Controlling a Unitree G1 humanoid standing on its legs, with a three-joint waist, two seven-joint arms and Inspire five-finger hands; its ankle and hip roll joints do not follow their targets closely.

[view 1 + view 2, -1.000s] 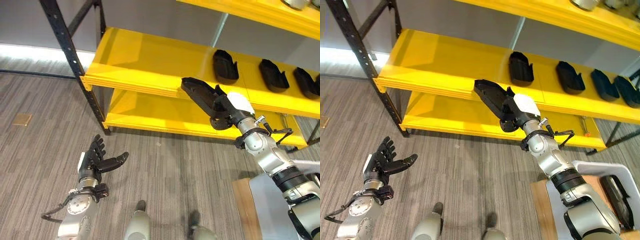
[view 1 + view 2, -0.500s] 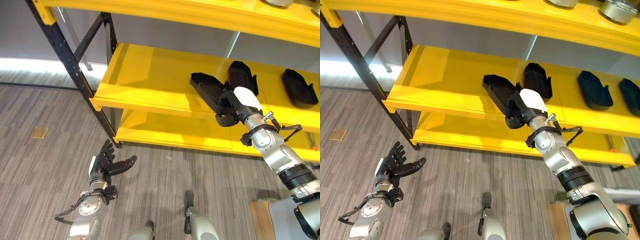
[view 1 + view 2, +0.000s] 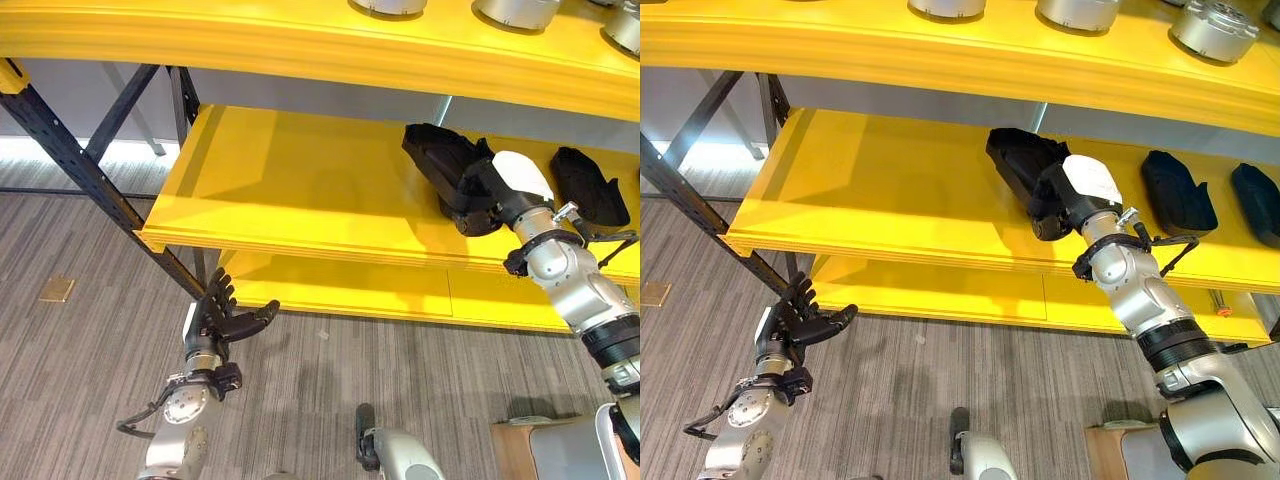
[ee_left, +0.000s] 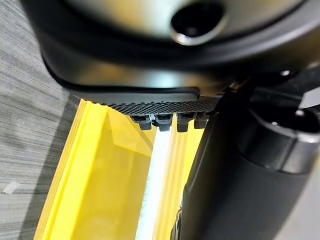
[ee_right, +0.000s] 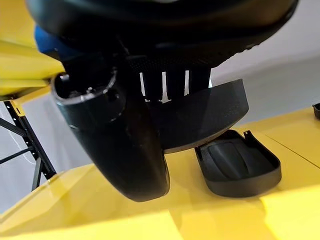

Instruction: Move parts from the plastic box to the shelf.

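Right hand now has its black part up over the middle shelf, fingers gripping it, so drop-off looks close; left hand hangs open.

Head eyes downward on shelf; wrists perhaps close.

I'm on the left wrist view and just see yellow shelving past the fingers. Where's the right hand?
Observer: The right hand is up at the middle shelf, fingers curled on a black part.
Operator: Is that part down on the shelf?
Observer: The right wrist view shows it held just above the yellow surface.
Operator: Anything close to it?
Observer: Another black part lies on the shelf just past it.
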